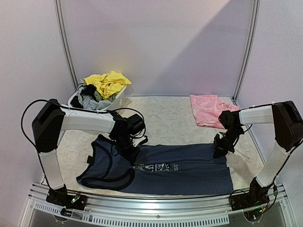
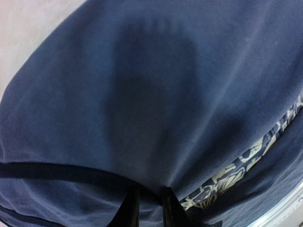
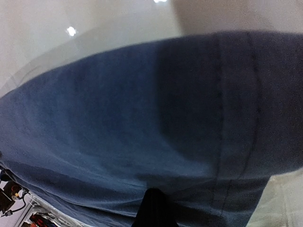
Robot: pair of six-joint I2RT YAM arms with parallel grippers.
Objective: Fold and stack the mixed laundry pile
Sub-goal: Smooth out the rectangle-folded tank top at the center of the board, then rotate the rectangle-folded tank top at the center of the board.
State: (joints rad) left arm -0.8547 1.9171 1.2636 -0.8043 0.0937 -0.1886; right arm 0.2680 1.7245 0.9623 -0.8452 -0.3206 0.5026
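– Well, overhead?
– The tank top (image 1: 180, 172) stretches left-right along the near edge; left gripper (image 1: 127, 147) and right gripper (image 1: 219, 151) sit on its far side.
– Left wrist?
– Fingers (image 2: 130, 213) clamped on navy cloth.
– Right wrist?
– Pinched shut by the hem; fold likely comes nearward.

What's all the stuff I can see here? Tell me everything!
navy tank top: one, dark blue with white lettering, spread near the front
pink piece: one, pale pink, table's far right
yellow piece: one, yellow, atop the tub
grey piece: one, grey, in the tub
white tub: one, white, far left
table: one, pale speckled, under everything
left gripper: one, black, pinching the navy tank top
right gripper: one, black, pinching its right hem
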